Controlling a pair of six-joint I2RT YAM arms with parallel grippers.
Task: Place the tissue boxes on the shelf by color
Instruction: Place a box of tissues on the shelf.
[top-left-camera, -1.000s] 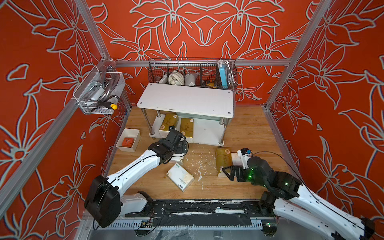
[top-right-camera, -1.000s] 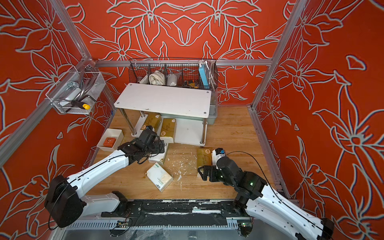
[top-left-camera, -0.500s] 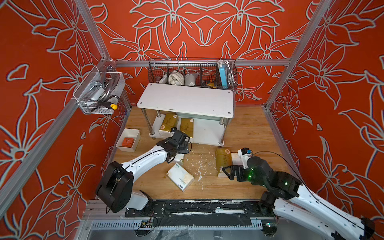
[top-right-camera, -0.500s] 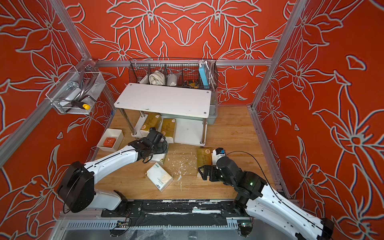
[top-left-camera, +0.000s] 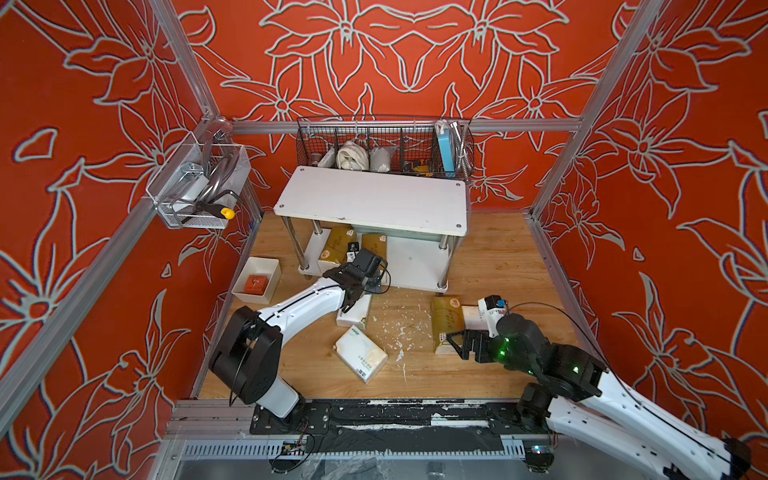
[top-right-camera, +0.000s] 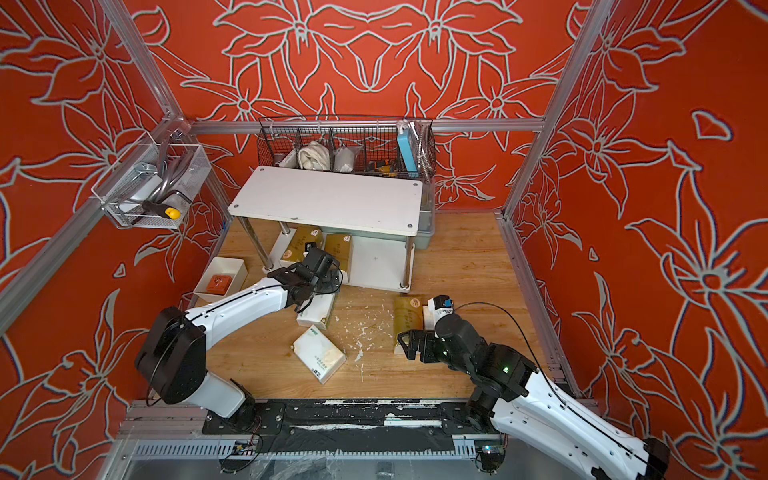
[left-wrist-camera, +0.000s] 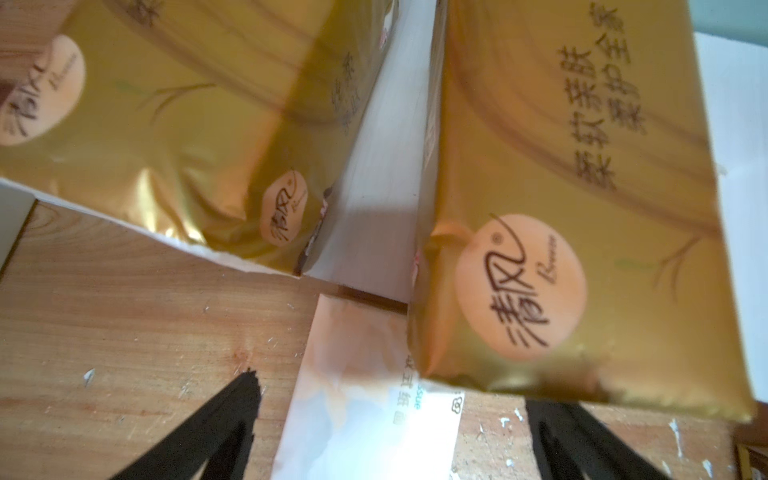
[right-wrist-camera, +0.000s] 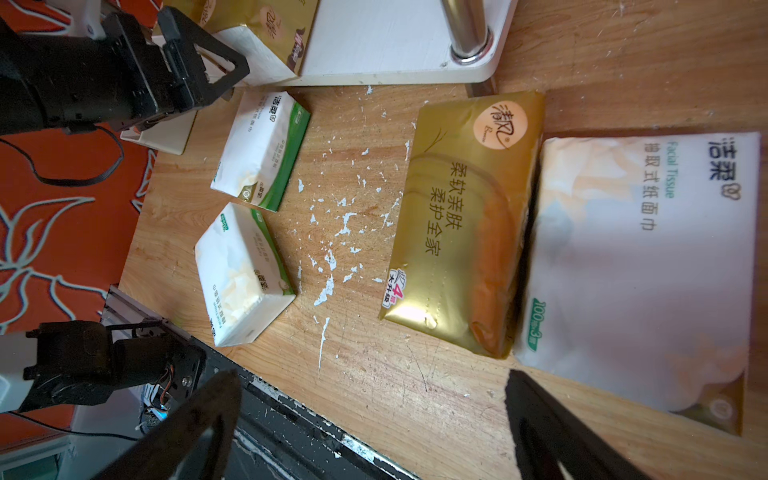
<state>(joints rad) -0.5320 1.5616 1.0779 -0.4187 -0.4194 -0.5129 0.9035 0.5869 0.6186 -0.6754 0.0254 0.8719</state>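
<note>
The shelf (top-left-camera: 374, 199) stands at the back centre, and two gold tissue boxes (top-left-camera: 337, 245) (top-left-camera: 374, 249) lie on its lower board. My left gripper (top-left-camera: 365, 291) is open just in front of that board. It hovers above a white tissue box (left-wrist-camera: 365, 415) on the wood without closing on it. A second white tissue box (top-left-camera: 360, 353) lies nearer the front. A third gold one (top-left-camera: 446, 320) lies to the right with a white one (right-wrist-camera: 640, 266) against it. My right gripper (right-wrist-camera: 370, 376) hangs open over bare wood at their near ends.
A small white tray with an orange block (top-left-camera: 257, 278) sits left of the shelf. A black wire basket (top-left-camera: 382, 145) hangs behind it and a clear bin (top-left-camera: 199, 187) on the left wall. White flecks (top-left-camera: 395, 328) dot the wood. A black rail (top-left-camera: 374, 415) borders the front.
My left arm has swung right at the shoulder, and its gripper has slid a little toward the shelf's lower board. The right arm has not moved.
</note>
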